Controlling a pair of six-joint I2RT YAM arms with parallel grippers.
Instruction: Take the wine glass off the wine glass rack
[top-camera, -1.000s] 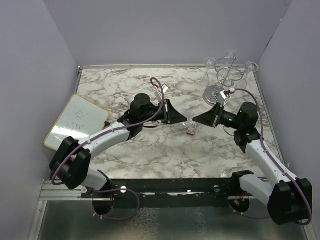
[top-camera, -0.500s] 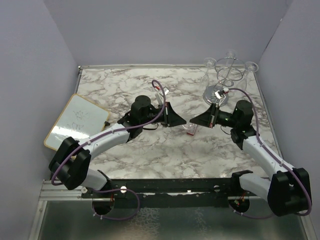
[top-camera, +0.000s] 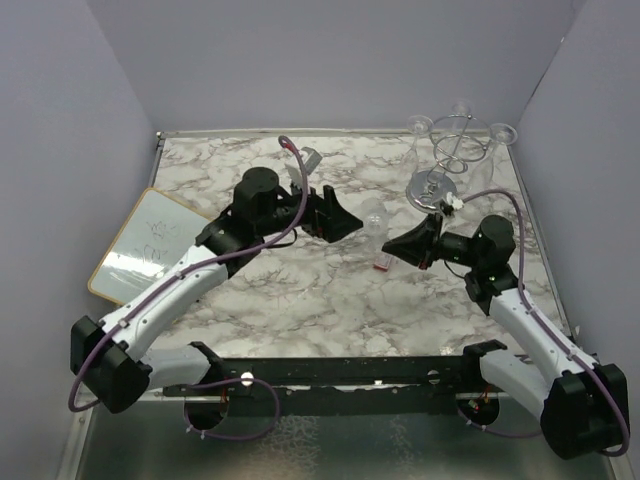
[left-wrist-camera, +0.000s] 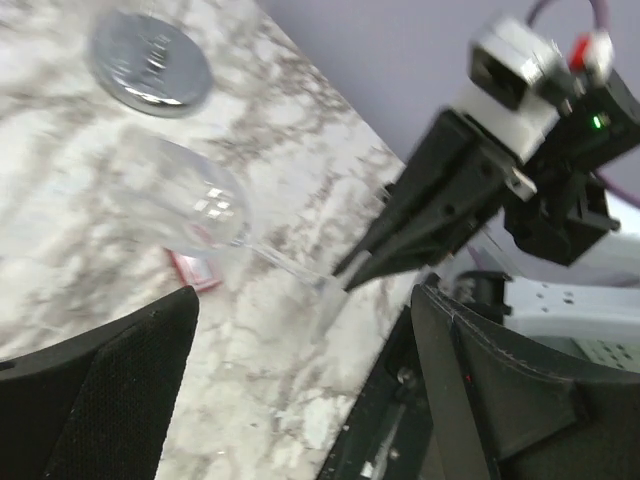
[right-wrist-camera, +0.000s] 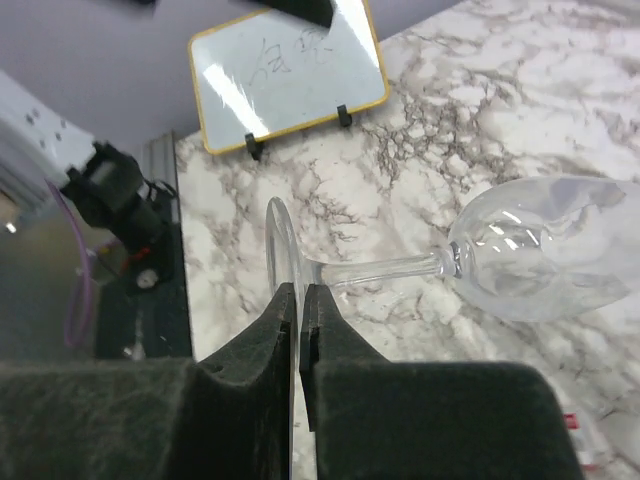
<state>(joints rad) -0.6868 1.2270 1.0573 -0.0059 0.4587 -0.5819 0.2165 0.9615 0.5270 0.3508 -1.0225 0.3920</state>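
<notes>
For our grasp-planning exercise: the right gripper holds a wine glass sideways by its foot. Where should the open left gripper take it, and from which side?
Probably the stem of the wine glass: level, bare and thin between bowl and foot. The right gripper fills the foot's rim and the bowl faces the left gripper, so come from above, jaws across the stem.

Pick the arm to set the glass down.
Right. The right gripper is shut on the foot of the glass, carrying it sideways; the left gripper is open, gripping nothing.
</notes>
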